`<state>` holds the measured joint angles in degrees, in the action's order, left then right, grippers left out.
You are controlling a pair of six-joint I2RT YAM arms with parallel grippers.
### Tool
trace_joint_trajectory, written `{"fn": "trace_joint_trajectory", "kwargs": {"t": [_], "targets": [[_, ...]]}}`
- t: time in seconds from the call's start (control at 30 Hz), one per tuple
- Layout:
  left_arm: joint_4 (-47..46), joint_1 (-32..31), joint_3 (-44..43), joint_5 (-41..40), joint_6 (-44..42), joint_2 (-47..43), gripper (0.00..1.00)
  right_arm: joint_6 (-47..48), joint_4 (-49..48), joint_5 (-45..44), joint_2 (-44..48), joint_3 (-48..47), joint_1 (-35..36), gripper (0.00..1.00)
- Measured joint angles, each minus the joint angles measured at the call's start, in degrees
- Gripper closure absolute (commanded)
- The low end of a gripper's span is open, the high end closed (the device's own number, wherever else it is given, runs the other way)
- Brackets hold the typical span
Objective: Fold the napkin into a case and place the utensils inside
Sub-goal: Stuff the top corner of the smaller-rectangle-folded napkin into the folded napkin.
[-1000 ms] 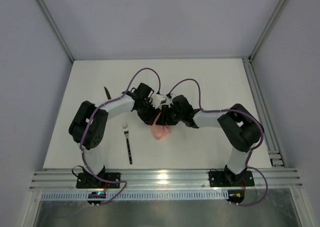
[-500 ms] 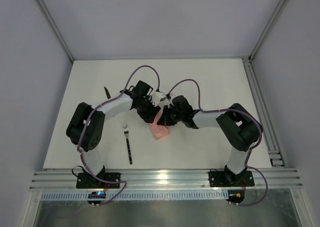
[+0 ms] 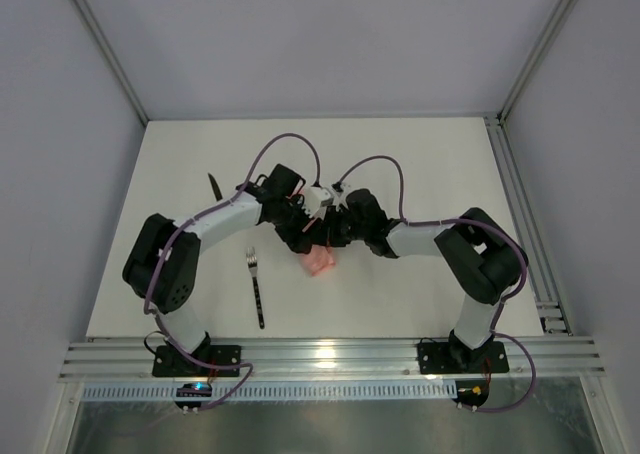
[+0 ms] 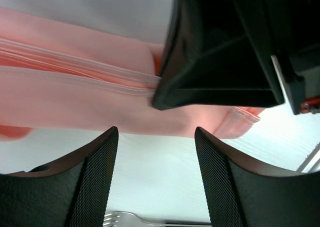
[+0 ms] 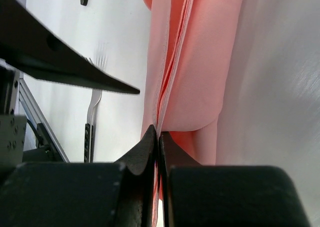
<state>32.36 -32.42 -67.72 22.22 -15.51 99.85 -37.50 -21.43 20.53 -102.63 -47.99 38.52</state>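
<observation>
The pale-pink napkin (image 3: 320,261) lies folded into a small bundle at the table's middle, between the two wrists. In the right wrist view my right gripper (image 5: 159,134) is shut on the napkin's (image 5: 200,62) stitched hem. My left gripper (image 4: 155,132) is open just short of the napkin (image 4: 75,87), with bare table and part of the fork showing between its fingers (image 4: 95,177). The right gripper's black finger (image 4: 220,62) presses on the cloth ahead of it. The fork (image 3: 256,286) lies to the left of the napkin, tines pointing away. The black knife (image 3: 214,185) lies further back on the left.
Both arms (image 3: 230,214) (image 3: 420,236) reach inward and meet over the napkin, with purple cables looping above them. A metal rail (image 3: 320,354) runs along the near edge and another (image 3: 515,204) down the right side. Grey walls enclose the white table (image 3: 400,154).
My right gripper has shut on the napkin's hem. My left gripper has opened wider, and the left arm's elbow has swung outward to the left. The napkin bundle looks a little smaller.
</observation>
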Motion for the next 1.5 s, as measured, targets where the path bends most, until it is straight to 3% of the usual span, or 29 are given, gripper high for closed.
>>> {"fn": "trace_joint_trajectory", "kwargs": {"t": [0.2, 0.23, 0.4, 1.07, 1.13, 1.23, 1.27, 1.37, 1.47, 1.5], "targets": [[-1.79, -3.13, 4.42, -1.68, 0.76, -2.58, 0.26, -3.8, -2.99, -1.07, -0.22, 1.16, 0.0, 0.96], [-2.38, -3.37, 4.81, -2.03, 0.94, -2.58, 0.2, -4.79, -3.96, -1.31, -0.66, 1.31, 0.0, 0.96], [-5.68, -3.43, 6.47, -3.98, 2.62, -2.64, 0.18, -9.07, -8.39, -2.75, -3.5, 1.4, 0.26, 0.96], [-11.54, -2.71, 8.28, -11.1, 2.64, -1.88, 0.23, -16.92, -15.54, -9.51, -4.81, 2.97, 2.4, 0.96], [-11.54, -2.71, 8.28, -11.15, 2.62, -1.68, 0.28, -17.68, -16.59, -9.64, -5.03, 3.43, 2.4, 0.96], [-11.56, -2.71, 8.15, -11.26, 2.67, -0.94, 0.52, -19.02, -18.01, -10.01, -5.11, 4.2, 2.6, 0.96], [-11.52, -2.71, 7.98, -11.28, 2.58, -0.66, 0.65, -19.39, -18.12, -10.12, -5.14, 4.39, 2.62, 0.96], [-11.08, -2.71, 6.93, -11.23, 2.6, 0.33, 0.83, -20.15, -18.21, -10.73, -5.22, 4.61, 2.56, 0.96], [-11.15, -2.71, 6.71, -11.3, 2.58, 0.52, 0.87, -20.17, -18.25, -11.23, -5.25, 4.61, 2.54, 0.86], [-11.17, -2.71, 6.71, -11.32, 2.58, 0.52, 0.89, -20.11, -18.21, -11.37, -5.25, 4.61, 2.54, 0.75]]}}
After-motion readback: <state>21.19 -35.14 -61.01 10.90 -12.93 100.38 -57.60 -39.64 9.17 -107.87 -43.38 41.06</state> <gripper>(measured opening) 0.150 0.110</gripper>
